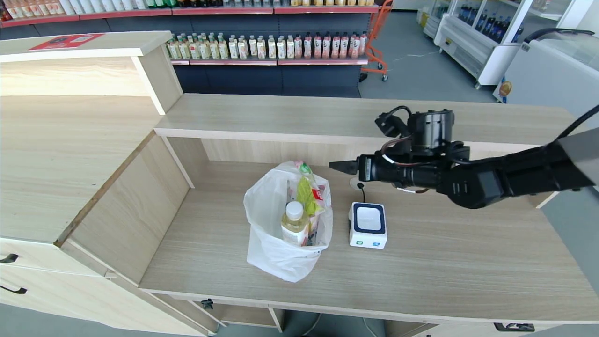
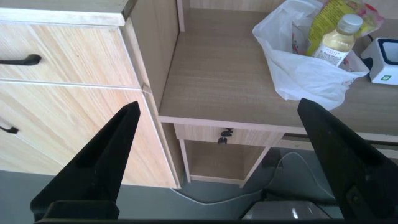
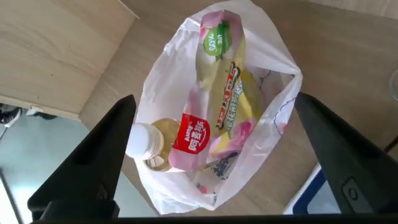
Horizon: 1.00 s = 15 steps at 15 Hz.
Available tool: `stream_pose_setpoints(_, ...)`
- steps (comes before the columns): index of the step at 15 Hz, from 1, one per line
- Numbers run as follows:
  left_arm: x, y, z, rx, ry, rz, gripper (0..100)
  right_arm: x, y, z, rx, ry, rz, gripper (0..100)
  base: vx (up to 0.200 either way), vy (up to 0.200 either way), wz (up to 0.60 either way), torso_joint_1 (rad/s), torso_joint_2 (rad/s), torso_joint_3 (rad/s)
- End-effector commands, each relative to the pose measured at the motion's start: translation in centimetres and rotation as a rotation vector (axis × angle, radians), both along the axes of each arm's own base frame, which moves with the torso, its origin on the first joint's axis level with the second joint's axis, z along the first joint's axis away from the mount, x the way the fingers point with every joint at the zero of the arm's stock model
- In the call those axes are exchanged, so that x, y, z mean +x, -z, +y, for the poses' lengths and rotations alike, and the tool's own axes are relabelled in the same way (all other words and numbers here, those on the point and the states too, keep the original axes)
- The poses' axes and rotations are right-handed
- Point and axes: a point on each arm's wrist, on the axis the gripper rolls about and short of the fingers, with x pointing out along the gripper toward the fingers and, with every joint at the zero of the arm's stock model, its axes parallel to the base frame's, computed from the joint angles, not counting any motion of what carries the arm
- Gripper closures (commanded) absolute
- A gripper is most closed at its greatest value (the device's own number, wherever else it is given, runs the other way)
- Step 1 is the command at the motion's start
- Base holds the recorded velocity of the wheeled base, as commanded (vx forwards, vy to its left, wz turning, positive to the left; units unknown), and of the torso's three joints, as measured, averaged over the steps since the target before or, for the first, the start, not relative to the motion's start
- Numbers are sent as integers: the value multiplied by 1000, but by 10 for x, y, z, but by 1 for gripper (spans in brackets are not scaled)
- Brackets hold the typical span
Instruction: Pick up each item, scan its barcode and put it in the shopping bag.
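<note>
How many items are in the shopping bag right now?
3 visible in the shopping bag: a bottle on the robot's near side, a tall red-labelled pink-and-yellow packet beside it, and another packet beneath that one. Others may lie hidden underneath.

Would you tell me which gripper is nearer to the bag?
Right. The right gripper hangs open just above the bag; the left gripper is off the counter's front edge, well away from it.

Shopping bag: thin white plastic, crinkled. Inside bag: bottle smooth clear plastic, snack packets glossy. Under bag: counter matt wood grain.
</note>
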Motion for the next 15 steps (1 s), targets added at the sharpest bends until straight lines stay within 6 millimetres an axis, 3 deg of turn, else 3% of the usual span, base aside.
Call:
stream_pose_setpoints(1, 0, 0, 0, 0, 0, -2, 0, -164, -47, -102, 24, 182, -60, 0, 0, 0, 0, 0, 0, 0)
stream_pose_setpoints(2, 0, 0, 0, 0, 0, 0, 0, -196, -38, -117, 17, 255, -67, 0, 0, 0, 0, 0, 0, 0)
stream_pose_setpoints(3, 0, 0, 0, 0, 0, 0, 0, -230, -17, -128, 1, 328, -50, 0, 0, 0, 0, 0, 0, 0)
stream_pose_setpoints(4, 0, 0, 0, 0, 0, -2, 0, -243, -7, -132, -5, 354, -43, 0, 0, 0, 0, 0, 0, 0)
stream_pose_setpoints(5, 0, 0, 0, 0, 0, -2, 0, -291, 31, -144, -28, 434, -39, 0, 0, 0, 0, 0, 0, 0)
stream_pose_setpoints(7, 0, 0, 0, 0, 0, 0, 0, -330, 73, -154, -45, 500, -52, 0, 0, 0, 0, 0, 0, 0)
stream_pose_setpoints(11, 0, 0, 0, 0, 0, 0, 0, -384, 110, -162, -69, 625, -147, 0, 0, 0, 0, 0, 0, 0)
stream_pose_setpoints(15, 0, 0, 0, 0, 0, -2, 0, -395, 110, -160, -92, 598, -355, 0, 0, 0, 0, 0, 0, 0)
